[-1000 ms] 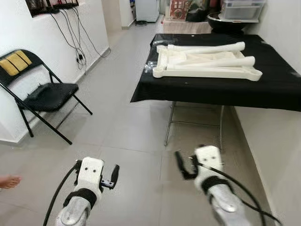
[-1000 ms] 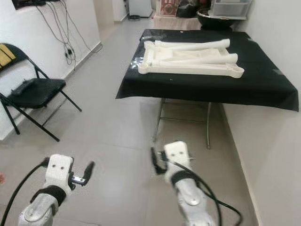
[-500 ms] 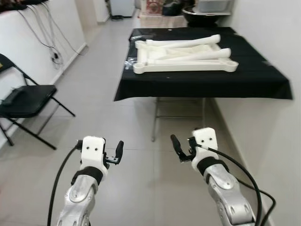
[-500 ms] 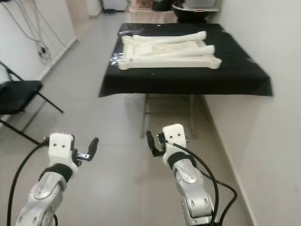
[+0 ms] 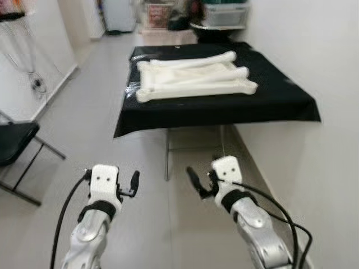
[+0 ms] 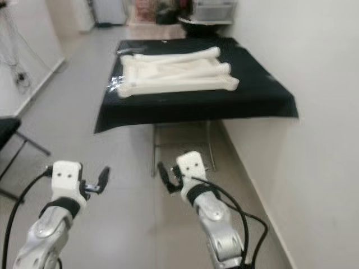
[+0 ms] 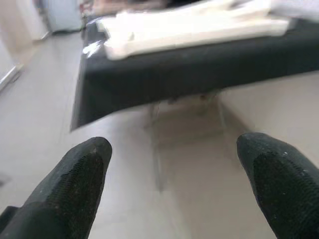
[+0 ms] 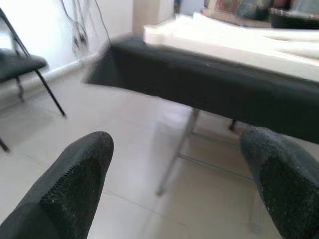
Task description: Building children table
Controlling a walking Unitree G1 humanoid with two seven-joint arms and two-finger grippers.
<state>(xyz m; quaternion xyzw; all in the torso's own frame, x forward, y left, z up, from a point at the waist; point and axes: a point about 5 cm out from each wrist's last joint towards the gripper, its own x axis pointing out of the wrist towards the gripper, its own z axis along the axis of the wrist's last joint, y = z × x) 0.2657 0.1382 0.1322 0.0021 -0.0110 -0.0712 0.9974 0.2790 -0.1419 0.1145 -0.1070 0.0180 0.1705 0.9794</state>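
Note:
The white children's table parts (image 5: pixel 190 78), a flat frame with long legs laid across it, lie on a table under a black cloth (image 5: pixel 269 103) ahead of me. Both arms are held out over the floor, well short of that table. My left gripper (image 5: pixel 133 184) is open, its black fingers (image 7: pixel 82 184) spread wide with nothing between them. The right gripper (image 5: pixel 199 182) is open too, and its fingers (image 8: pixel 75 189) frame the black table's edge and the white parts (image 8: pixel 234 40).
A black folding chair (image 5: pixel 14 148) stands at the left by the wall. A white wall (image 5: pixel 314 151) runs close along the right. Metal legs (image 5: pixel 167 151) show under the black cloth. Bins and a dark bowl (image 5: pixel 221 17) sit beyond the table.
The whole picture has shifted: the camera has turned, so the black table sits more central and the chair has slid to the left edge. Both grippers stay open.

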